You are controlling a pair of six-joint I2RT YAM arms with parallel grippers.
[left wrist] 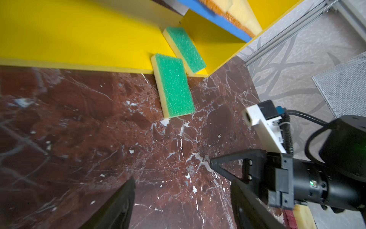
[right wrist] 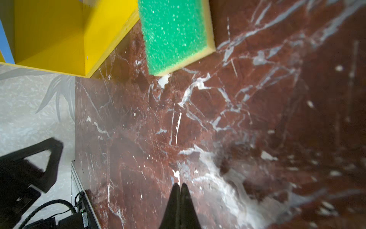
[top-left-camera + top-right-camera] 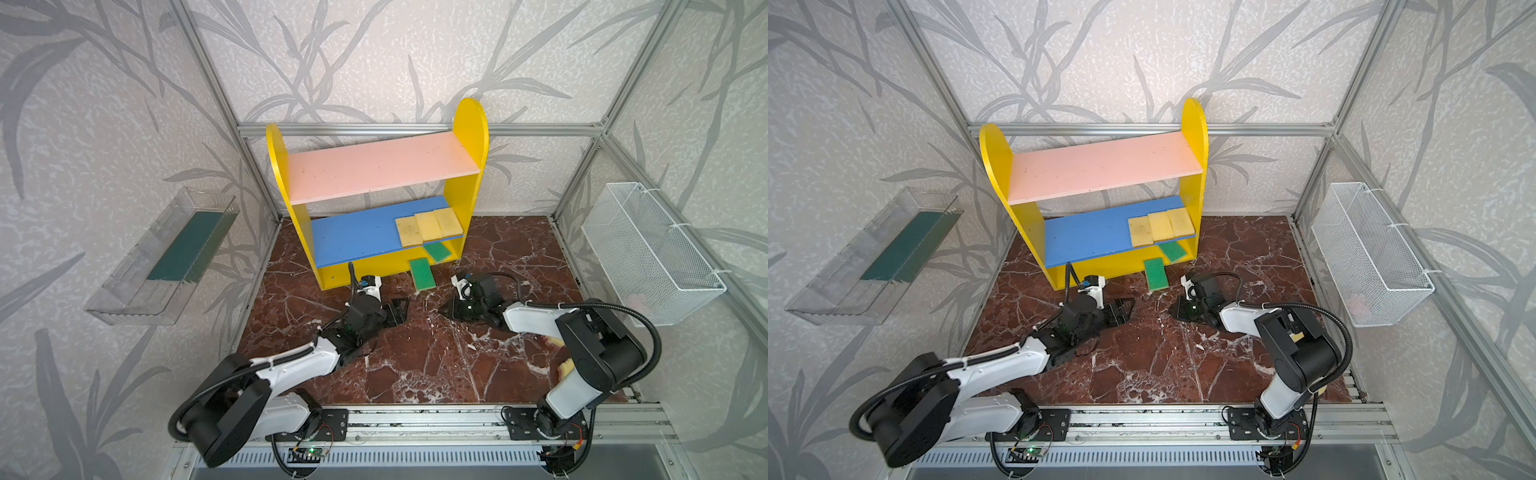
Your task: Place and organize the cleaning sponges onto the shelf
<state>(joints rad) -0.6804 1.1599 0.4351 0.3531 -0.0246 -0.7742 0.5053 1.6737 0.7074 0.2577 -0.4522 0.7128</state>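
The shelf stands at the back with three pale yellow sponges side by side at the right end of its blue board. One green-faced sponge lies on the yellow base. Another green-faced sponge leans from the base's front edge down onto the floor. My left gripper hovers open and empty over the floor in front of it. Facing it, my right gripper is shut on nothing. A yellow and pink sponge piece peeks out from under the right arm.
A clear plastic tray hangs on the left wall and a white mesh basket on the right wall. The marble floor runs from the shelf to the rail the arms stand on. The two gripper tips sit close together mid-floor.
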